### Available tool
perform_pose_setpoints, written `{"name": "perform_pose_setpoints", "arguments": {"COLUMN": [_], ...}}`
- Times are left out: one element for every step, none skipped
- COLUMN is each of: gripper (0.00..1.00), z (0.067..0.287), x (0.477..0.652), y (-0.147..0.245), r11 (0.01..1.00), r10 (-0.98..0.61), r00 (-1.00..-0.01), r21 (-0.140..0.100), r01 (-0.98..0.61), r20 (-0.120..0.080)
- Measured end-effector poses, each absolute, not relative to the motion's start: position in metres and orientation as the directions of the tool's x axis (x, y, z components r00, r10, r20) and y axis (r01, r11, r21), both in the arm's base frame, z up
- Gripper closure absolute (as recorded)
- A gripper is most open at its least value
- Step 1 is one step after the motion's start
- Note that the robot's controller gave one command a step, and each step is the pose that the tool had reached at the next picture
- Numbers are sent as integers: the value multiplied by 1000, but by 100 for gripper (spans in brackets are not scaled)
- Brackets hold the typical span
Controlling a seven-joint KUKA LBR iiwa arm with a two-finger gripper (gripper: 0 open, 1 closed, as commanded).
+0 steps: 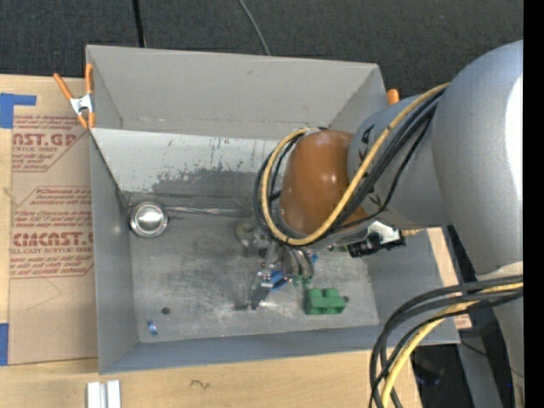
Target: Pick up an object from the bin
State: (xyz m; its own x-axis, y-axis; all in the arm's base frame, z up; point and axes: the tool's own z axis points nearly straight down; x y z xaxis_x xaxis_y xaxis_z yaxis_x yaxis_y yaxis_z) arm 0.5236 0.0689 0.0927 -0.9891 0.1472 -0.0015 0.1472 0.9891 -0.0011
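My gripper [269,282] is low over the bin floor, right of the middle and near the front wall. A small green block-like thing [325,301] lies just to its right on the floor, apart from it. A shiny metal ladle [149,219] rests at the left, its round bowl near the left wall and its thin handle running right along the back slope towards the gripper. What sits directly under the gripper is hidden by the arm.
A tiny blue bit [153,328] lies in the front left corner, with a small dark speck [166,311] close by. The arm with its orange cover and cables overhangs the bin's right half.
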Motion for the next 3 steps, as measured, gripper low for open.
{"name": "perform_pose_setpoints", "arguments": {"gripper": [0, 100, 100], "z": [72, 73, 201], "x": [525, 523, 539], "y": [-20, -18, 8], "r11": [996, 996, 999], "r10": [88, 84, 37], "r00": [-996, -996, -999], "r21": [3, 2, 1], "r01": [88, 84, 37], "r20": [-8, 1, -10]}}
